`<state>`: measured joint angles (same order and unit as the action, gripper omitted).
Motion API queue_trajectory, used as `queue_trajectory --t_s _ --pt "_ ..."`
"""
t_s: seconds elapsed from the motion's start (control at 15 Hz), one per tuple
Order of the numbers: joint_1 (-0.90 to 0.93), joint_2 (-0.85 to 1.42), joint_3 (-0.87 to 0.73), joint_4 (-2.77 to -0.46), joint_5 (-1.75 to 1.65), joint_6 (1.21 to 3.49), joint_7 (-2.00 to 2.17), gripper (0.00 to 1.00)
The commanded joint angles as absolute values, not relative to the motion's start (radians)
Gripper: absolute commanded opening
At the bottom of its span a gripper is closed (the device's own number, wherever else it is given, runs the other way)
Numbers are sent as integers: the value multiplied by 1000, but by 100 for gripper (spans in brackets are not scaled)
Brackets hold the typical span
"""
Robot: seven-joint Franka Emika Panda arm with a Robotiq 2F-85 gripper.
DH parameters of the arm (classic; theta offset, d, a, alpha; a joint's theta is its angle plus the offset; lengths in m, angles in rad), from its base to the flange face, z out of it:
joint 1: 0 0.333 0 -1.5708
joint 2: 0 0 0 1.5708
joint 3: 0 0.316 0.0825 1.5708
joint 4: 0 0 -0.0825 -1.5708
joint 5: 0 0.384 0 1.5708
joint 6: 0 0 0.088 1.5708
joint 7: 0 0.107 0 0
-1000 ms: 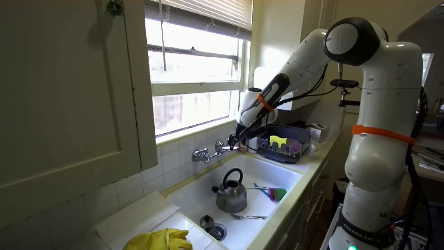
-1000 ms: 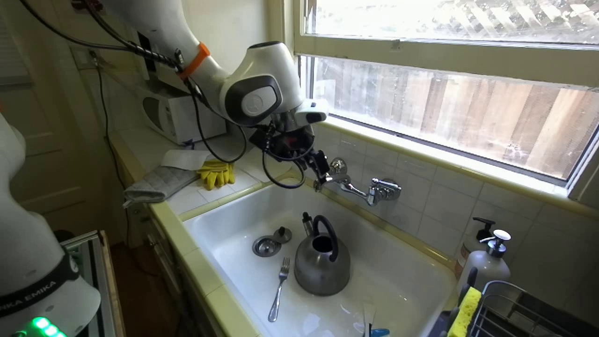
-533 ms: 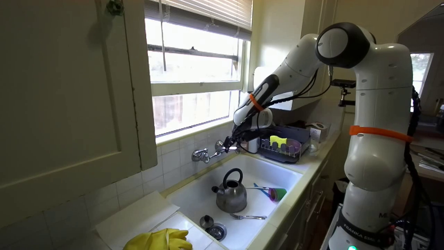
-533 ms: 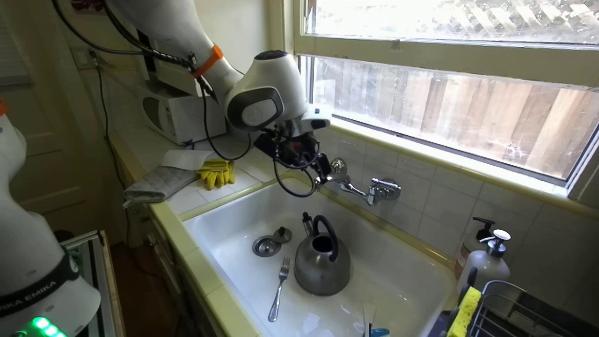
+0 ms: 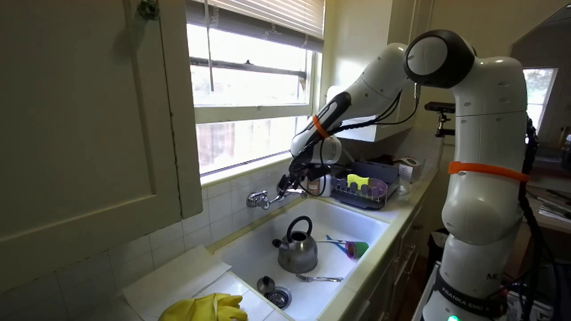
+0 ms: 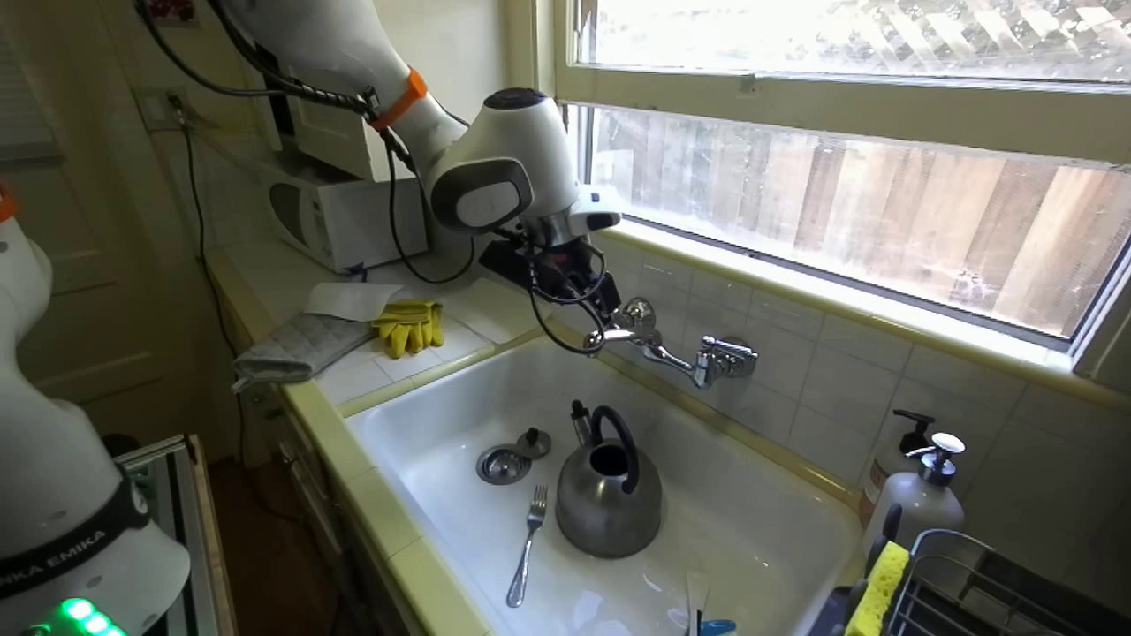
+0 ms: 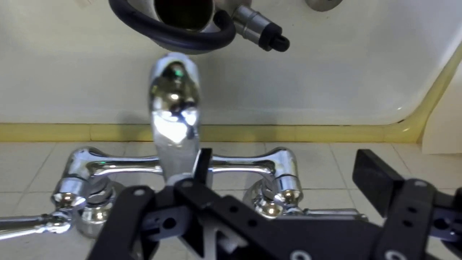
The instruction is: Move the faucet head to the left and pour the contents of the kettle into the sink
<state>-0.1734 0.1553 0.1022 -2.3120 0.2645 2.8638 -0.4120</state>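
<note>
The chrome faucet head (image 5: 294,191) is on the tiled wall above the sink; it also shows in an exterior view (image 6: 626,336). In the wrist view its spout (image 7: 175,119) points out over the sink. My gripper (image 7: 290,173) is open and empty. Its left finger lies along the spout's right side near the base, the spout outside the jaws; I cannot tell if they touch. The gripper is small and dark in both exterior views (image 5: 283,183) (image 6: 608,300). The grey kettle (image 5: 298,258) stands upright in the white sink (image 6: 769,548), its dark handle (image 7: 195,40) beyond the spout.
A fork (image 6: 528,543), a strainer by the drain (image 6: 504,465), and a cup with utensils (image 5: 357,249) lie in the sink. Soap bottles (image 6: 914,503) and a dish rack (image 5: 363,191) stand at one end; yellow gloves (image 6: 408,327) and a microwave (image 6: 345,221) at the other.
The arm and gripper have shifted left along the wall in an exterior view, toward the middle of the faucet. The kettle has not moved, and the faucet shows no clear turn.
</note>
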Motion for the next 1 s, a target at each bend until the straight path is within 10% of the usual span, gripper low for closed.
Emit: queue_trajectory --t_s 0.0,0.93 --pt "-153 182 120 -2284 247 2801 -407 100" --pt "-69 43 -43 -2352 -206 2634 -30 100"
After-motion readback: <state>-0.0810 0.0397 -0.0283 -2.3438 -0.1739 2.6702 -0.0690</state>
